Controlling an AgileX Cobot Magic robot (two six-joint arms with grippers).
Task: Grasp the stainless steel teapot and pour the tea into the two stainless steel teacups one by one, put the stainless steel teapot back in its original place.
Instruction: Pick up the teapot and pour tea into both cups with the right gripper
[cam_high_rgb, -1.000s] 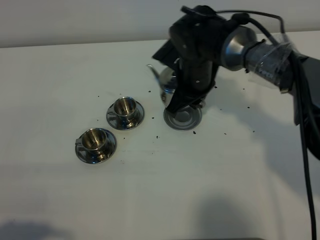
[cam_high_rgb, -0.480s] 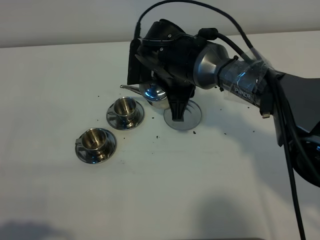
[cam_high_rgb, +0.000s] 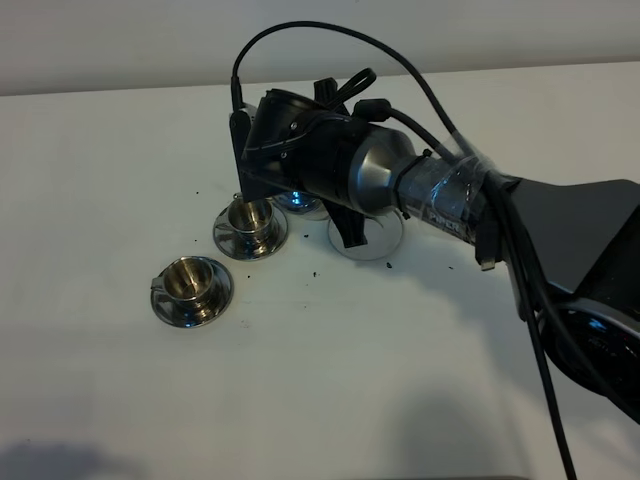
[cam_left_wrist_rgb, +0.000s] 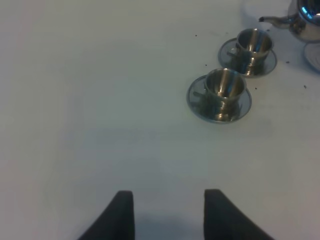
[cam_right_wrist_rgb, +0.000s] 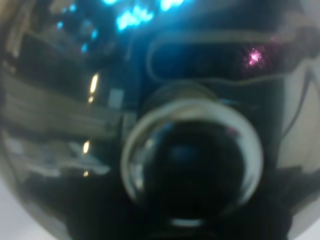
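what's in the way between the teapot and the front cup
Nothing visible. The teapot hangs tipped toward the far teacup; the near teacup stands just beside that one, with only bare table between them.

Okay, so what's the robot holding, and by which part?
The right gripper holds the stainless steel teapot; the grip spot is hidden behind the wrist, probably the handle. The left gripper holds nothing.

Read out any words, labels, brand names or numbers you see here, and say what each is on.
White lettering on the right arm's black forearm, under clear tape: "PIPER".
On the teapot, the two teacups and the round disc: no markings visible.
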